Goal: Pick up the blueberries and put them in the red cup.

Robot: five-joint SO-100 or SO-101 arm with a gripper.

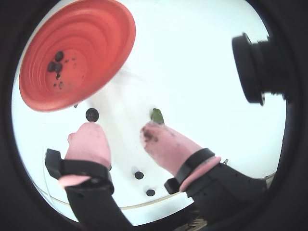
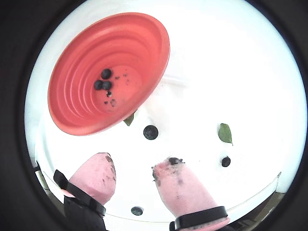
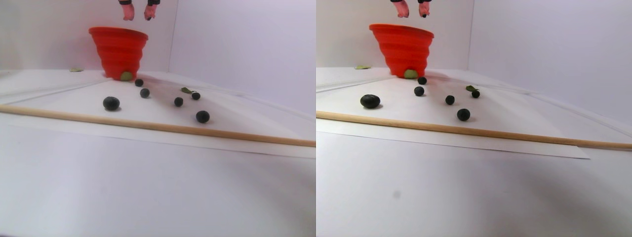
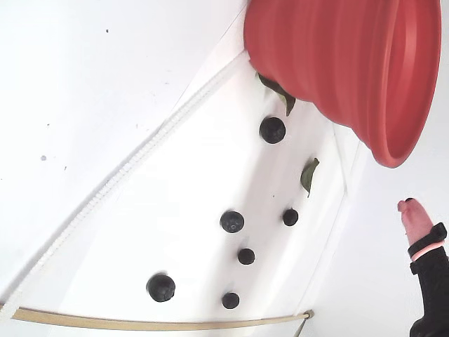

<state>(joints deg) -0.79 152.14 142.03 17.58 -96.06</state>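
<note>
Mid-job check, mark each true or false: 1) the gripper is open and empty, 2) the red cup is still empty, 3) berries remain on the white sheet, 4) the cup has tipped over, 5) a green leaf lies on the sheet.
1) True. The gripper is open, with nothing between its pink fingertips.
2) False. The red cup already holds a few blueberries at its bottom.
3) True. Several loose berries lie on the white sheet.
4) False. In the stereo pair view the cup stands upright, with the gripper above it.
5) True. A green leaf lies near a small berry.
</note>
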